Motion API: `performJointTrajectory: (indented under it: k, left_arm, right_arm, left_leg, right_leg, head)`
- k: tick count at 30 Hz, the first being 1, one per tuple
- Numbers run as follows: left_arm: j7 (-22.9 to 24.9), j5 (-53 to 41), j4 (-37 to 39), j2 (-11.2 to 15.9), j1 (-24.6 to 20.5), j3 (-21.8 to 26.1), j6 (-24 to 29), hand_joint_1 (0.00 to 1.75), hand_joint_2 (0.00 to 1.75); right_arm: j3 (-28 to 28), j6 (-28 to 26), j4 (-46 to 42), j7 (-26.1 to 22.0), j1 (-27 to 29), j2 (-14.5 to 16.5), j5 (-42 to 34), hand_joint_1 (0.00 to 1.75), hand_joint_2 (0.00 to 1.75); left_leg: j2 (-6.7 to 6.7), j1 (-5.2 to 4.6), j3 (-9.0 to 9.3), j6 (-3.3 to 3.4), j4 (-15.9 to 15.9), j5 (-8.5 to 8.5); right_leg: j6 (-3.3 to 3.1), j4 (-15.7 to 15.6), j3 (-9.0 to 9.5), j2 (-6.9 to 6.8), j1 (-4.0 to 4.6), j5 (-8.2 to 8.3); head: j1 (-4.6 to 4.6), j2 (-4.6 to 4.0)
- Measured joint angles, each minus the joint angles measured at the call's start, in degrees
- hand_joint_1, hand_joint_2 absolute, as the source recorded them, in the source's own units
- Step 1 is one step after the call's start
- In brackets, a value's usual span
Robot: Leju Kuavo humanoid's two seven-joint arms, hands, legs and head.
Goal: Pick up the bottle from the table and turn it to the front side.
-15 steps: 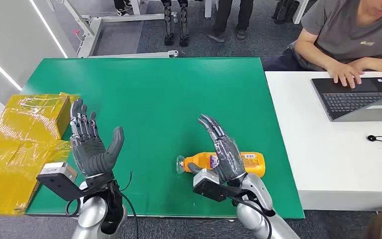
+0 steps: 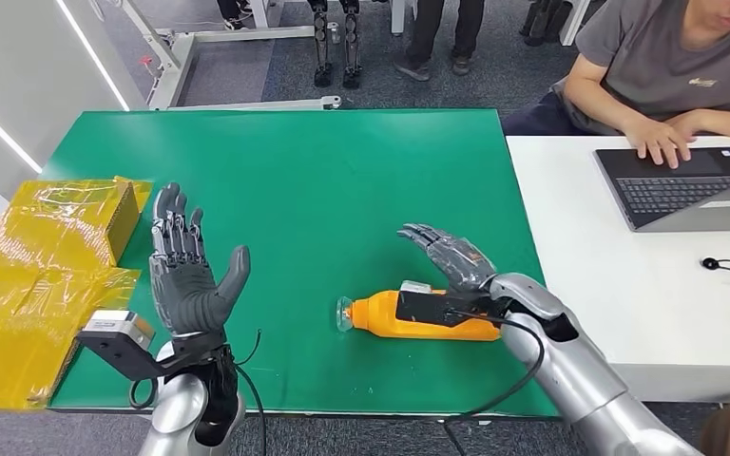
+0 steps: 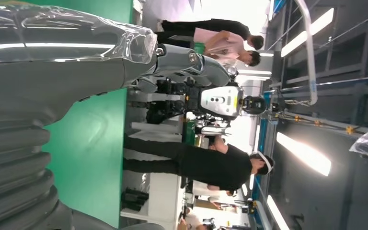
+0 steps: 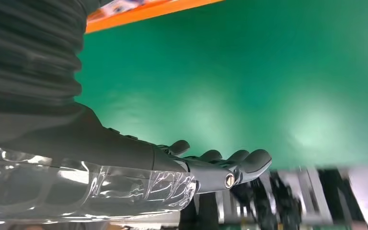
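The bottle (image 2: 418, 318) lies on its side on the green table (image 2: 323, 180), near the front edge, cap end toward the robot's left and label side up but mostly hidden under the right wrist, so whichever face counts as the front is not clearly shown to the head camera. The right hand (image 2: 451, 256) hovers just beyond the bottle, palm down, fingers apart and holding nothing; its wrist crosses above the bottle's far end, which looks like a reach set up to come down over the body and wrap it from above. In the right wrist view the fingers (image 4: 239, 160) stretch flat over bare green with the bottle's orange edge (image 4: 148, 12) behind them, so no grasp has begun. The left hand (image 2: 185, 280) stands upright well apart to the left, palm toward the bottle and fingers spread, empty, probably kept ready to help with the turn. A yellow box (image 2: 67, 223) sits at the table's left, and a person (image 2: 684, 66) works a laptop (image 2: 684, 185) on the white table beside it.
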Motion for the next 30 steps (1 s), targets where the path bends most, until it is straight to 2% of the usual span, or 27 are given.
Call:
performJointTrajectory:
  k: [3,14,25,30]
  left_arm:
    - [0.00,0.01,0.33,-0.33,-0.05,0.00,-0.35,0.00,1.75]
    - [0.00,0.78,1.87,-1.02,-1.79,-0.01,-1.08,0.00,1.75]
    - [0.00,2.09,2.89,-1.25,-3.51,-0.14,0.04,0.00,1.75]
    - [0.00,2.84,3.63,-1.25,-4.23,-0.38,0.53,0.00,1.75]
  right_arm:
    - [1.61,3.61,2.51,0.25,-2.94,-0.82,0.16,0.00,1.75]
    - [8.13,10.07,6.88,0.49,-8.24,-3.16,-3.07,0.00,1.75]
    - [15.09,12.06,10.71,0.47,-12.28,-3.17,-4.79,0.00,1.75]
    - [17.93,14.35,11.23,1.16,-13.02,-4.22,-5.85,0.00,1.75]
  left_leg:
    - [0.00,0.01,0.00,0.00,0.00,0.00]
    - [-0.01,0.00,-0.01,0.00,0.00,0.00]
    - [-0.01,0.01,0.00,0.00,0.00,0.00]
    - [-0.01,0.00,-0.01,0.00,0.01,0.00]
  right_leg:
    - [0.00,0.00,-0.01,0.00,0.00,0.00]
    - [0.00,0.00,-0.02,0.00,0.01,-0.01]
    - [0.00,0.00,-0.02,0.00,0.01,-0.01]
    - [0.00,0.00,-0.01,-0.01,0.01,0.00]
  head:
    - [0.01,0.00]
    - [0.01,0.00]
    - [0.00,0.00]
    - [0.00,0.00]
